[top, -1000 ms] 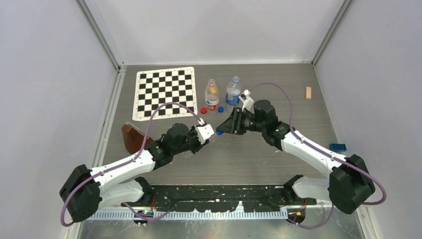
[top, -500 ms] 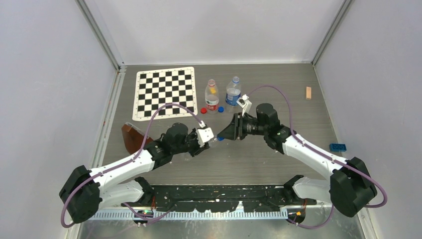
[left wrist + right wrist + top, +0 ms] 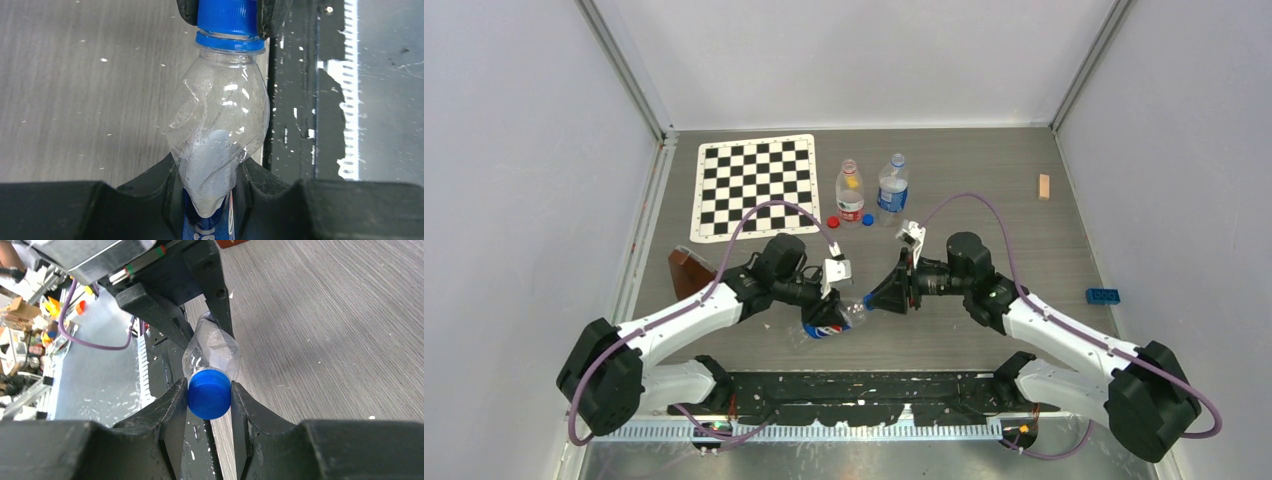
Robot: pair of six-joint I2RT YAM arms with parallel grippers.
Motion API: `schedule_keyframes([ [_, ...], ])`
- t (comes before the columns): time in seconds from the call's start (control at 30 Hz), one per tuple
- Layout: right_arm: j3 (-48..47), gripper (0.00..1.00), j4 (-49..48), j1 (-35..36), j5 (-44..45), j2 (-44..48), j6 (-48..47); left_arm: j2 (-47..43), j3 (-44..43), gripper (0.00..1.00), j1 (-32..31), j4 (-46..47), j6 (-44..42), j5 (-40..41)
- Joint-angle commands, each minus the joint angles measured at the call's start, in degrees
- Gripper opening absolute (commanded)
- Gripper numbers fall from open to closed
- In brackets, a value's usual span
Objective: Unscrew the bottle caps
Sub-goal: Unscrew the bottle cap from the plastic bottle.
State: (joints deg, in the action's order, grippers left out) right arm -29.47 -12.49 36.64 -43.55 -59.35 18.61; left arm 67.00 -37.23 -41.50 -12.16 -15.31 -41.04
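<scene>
My left gripper (image 3: 821, 312) is shut on the crumpled clear bottle with a blue label (image 3: 832, 322), held low over the near middle of the table, neck towards the right arm. Up close its jaws pinch the bottle (image 3: 220, 120) at the waist. My right gripper (image 3: 871, 303) is shut on that bottle's blue cap (image 3: 210, 394), one finger on each side; the cap (image 3: 227, 20) sits on the neck. Two other bottles stand at the back, one red-labelled (image 3: 850, 195), one blue-labelled (image 3: 891, 190). A red cap (image 3: 832, 222) and a blue cap (image 3: 867, 219) lie before them.
A checkerboard mat (image 3: 754, 185) lies at the back left. A brown block (image 3: 687, 277) sits beside the left arm. A small wooden block (image 3: 1044, 186) and a blue brick (image 3: 1104, 296) lie at the right. The black base rail (image 3: 864, 385) runs just in front of the held bottle.
Both grippers have moved together towards the near edge, carrying the bottle with them. The right gripper has tightened on the blue cap. The left grip has stayed shut.
</scene>
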Motion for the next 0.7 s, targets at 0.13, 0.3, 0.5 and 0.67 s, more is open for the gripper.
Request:
schedule_keyframes([
  [0.13,2.36,0.08,-2.69,2.47,4.47,4.79,-7.64,-0.20,-4.11,0.00,-0.16,3.00,0.42,-5.71],
  [0.3,1.08,0.49,-1.77,2.47,15.36,6.59,-3.91,-0.79,-2.12,0.00,-0.16,5.75,1.51,6.55],
  [0.5,-6.04,0.68,5.97,2.42,26.85,6.95,7.05,-3.40,2.75,0.00,-0.21,15.41,2.66,20.53],
  [0.67,-10.67,0.69,11.16,2.31,26.37,4.40,12.53,-7.69,8.43,0.00,-2.08,24.54,1.95,27.21],
])
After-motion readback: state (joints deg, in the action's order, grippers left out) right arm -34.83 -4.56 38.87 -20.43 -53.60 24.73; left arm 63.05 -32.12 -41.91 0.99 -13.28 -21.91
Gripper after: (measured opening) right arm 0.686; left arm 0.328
